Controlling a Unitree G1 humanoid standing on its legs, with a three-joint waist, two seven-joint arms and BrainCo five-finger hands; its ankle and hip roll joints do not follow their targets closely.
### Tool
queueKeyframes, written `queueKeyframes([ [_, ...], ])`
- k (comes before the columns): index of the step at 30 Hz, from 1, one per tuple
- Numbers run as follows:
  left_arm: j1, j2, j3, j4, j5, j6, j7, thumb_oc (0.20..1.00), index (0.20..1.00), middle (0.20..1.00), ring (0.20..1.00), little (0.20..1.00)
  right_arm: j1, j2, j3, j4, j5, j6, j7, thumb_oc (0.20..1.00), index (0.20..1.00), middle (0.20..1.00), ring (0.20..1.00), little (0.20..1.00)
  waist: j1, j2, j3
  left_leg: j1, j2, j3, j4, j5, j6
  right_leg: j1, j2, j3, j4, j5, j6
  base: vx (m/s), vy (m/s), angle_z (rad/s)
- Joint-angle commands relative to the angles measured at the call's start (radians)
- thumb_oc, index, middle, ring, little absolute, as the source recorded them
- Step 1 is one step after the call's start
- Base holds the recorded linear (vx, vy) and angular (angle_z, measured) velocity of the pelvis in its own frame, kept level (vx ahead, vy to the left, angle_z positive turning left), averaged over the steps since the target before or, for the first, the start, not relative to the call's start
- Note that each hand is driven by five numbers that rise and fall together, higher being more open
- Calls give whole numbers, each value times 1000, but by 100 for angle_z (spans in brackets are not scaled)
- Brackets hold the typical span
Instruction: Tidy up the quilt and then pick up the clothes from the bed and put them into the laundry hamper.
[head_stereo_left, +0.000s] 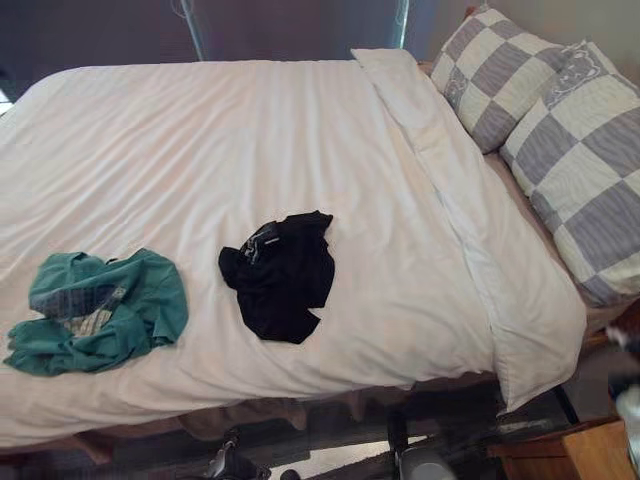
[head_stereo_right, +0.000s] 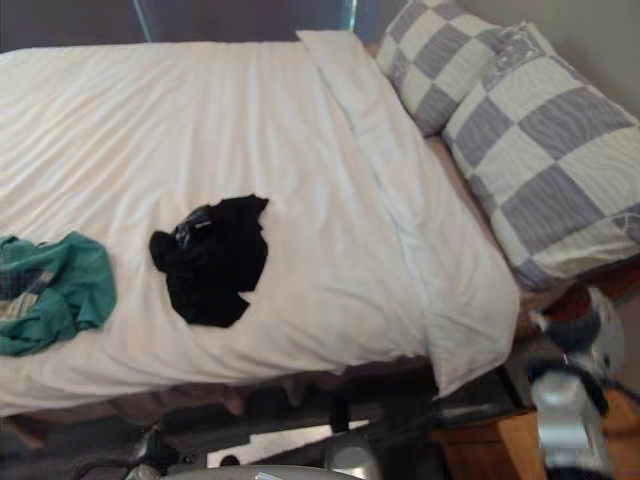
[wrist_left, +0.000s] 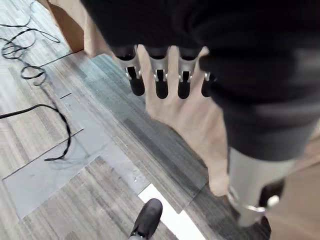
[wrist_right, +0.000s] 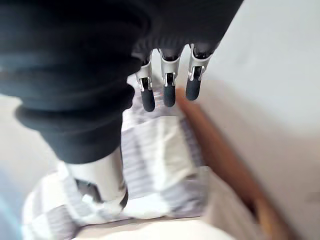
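Looking down from the head camera, I see the white quilt (head_stereo_left: 250, 180) spread nearly flat over the bed (head_stereo_left: 600, 315), its head-end edge folded back in a long band beside the two checked pillows (head_stereo_left: 560, 140). Both garments lie on the quilt near the long side edge closest to me: a black garment (head_stereo_left: 280, 275) bunched in a loose heap, and a teal garment (head_stereo_left: 100, 310) crumpled further to my left, well apart from it.

My left hand (wrist_left: 157, 80) hangs over the wood-look floor (wrist_left: 60, 165), fingers straight and relaxed, holding nothing. My right hand (wrist_right: 167, 87) is likewise released, fingers straight, with a checked pillow and the wooden bed frame (wrist_right: 220, 150) past them; in the right eye view it sits low at the bed's corner by the pillows.

My worry from here is the grasp. Both garments are soft heaps resting directly on the quilt, so a pinch that goes too deep could catch the quilt with the cloth and drag the smoothed cover out of place. A shallow pinch could lift only a fold and let the rest trail or slip off. The black garment reads as one dark mass, so I judge its edges hard to pick out. The right hand near the frame could also knock the wood when I swing it across.
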Motion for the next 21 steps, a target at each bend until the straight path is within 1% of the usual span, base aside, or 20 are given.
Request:
queueKeyframes([
  [1,-100,38,-13,20,-13,-9,18,1000,1000,1000,1000,1000,-193,-79,-17,66,71,-56,-52,200,200,200,200,200,59,9,111,20,35,-42,2,-71,-17,-57,-91,-1,138,-124,105,-156,-54,30],
  [2,-120,51,-42,5,-41,-15,30,1000,1000,1000,1000,1000,-316,-109,62,200,123,-51,-72,200,200,200,200,200,93,28,163,-35,29,-61,46,-61,-20,-90,-101,3,161,-126,99,-128,-39,39],
  [3,-123,50,-39,5,-42,-15,30,1000,1000,1000,1000,1000,-329,-113,71,211,126,-55,-74,200,200,200,200,200,89,28,164,-43,30,-62,56,-65,-20,-96,-102,4,166,-128,98,-203,-84,35],
  [4,-138,55,-52,-11,-76,-21,43,1000,1000,1000,1000,1000,-389,-100,112,304,173,-51,-79,200,200,200,200,200,103,40,196,-107,30,-73,132,-75,-26,-123,-112,1,192,-137,91,-165,-77,60],
  [5,-149,57,-46,-25,-122,-31,63,1000,1000,1000,1000,1000,-422,-72,119,382,234,-56,-94,200,200,200,200,200,110,56,229,-168,35,-87,205,-89,-32,-160,-122,-3,235,-148,88,-163,-76,54],
  [6,-150,57,-45,-25,-123,-31,63,1000,1000,1000,1000,1000,-427,-72,122,387,236,-59,-95,200,200,200,200,200,107,56,225,-181,36,-90,218,-95,-32,-170,-123,-3,242,-151,88,-139,-28,52],
  [7,-155,55,-39,-39,-158,-36,78,1000,1000,1000,1000,1000,-436,-46,118,416,275,-69,-108,200,200,200,200,200,111,67,246,-212,37,-97,251,-103,-32,-208,-127,3,284,-158,87,-120,7,18],
  [8,-158,43,-21,-52,-213,-42,97,1000,1000,1000,1000,1000,-429,14,110,491,346,-82,-113,200,200,200,200,200,117,82,273,-252,39,-114,297,-120,-27,-256,-134,0,342,-174,86,-125,9,12],
  [9,-159,44,-21,-52,-213,-42,97,1000,1000,1000,1000,1000,-430,14,111,492,346,-83,-113,200,200,200,200,200,116,81,268,-261,38,-114,297,-116,-26,-264,-136,1,341,-169,86,-106,14,8],
  [12,-184,27,1,-14,-241,-31,112,1000,1000,1000,1000,1000,-379,120,109,623,403,-82,-95,200,200,200,200,200,109,83,291,-296,33,-126,324,-123,-19,-289,-146,-9,359,-169,87,-40,12,-1],
  [13,-189,23,3,-2,-238,-26,121,1000,1000,1000,1000,1000,-356,152,107,655,416,-80,-87,200,200,200,200,200,105,80,292,-287,31,-127,320,-130,-16,-277,-148,-15,351,-170,88,0,0,0],
  [14,-190,24,4,-2,-238,-26,121,1000,1000,1000,1000,1000,-357,153,107,655,416,-80,-87,200,200,200,200,200,105,79,291,-290,30,-127,317,-126,-15,-278,-149,-16,346,-165,87,74,95,7],
  [15,-194,13,0,23,-216,-16,120,1000,1000,1000,1000,1000,-246,239,103,728,438,-86,-47,200,200,200,200,200,87,63,269,-245,18,-121,277,-136,-7,-220,-162,-40,288,-144,95,70,126,11],
  [18,-174,6,2,34,-190,-9,125,1000,1000,1000,1000,1000,-80,328,82,748,447,-93,-18,200,200,200,200,200,61,35,221,-190,-7,-110,229,-139,2,-134,-171,-69,206,-105,106,108,154,31],
  [20,-162,0,-5,49,-165,-5,119,1000,1000,1000,1000,1000,-9,385,80,813,475,-93,12,200,200,200,200,200,52,20,181,-144,-25,-105,179,-133,11,-96,-170,-80,171,-80,117,103,161,10],
  [21,-159,-4,-12,66,-142,-2,108,1000,1000,1000,1000,1000,13,406,102,876,464,-78,35,395,395,395,395,395,47,13,160,-113,-33,-102,138,-124,14,-83,-169,-83,161,-61,125,86,116,14],
])
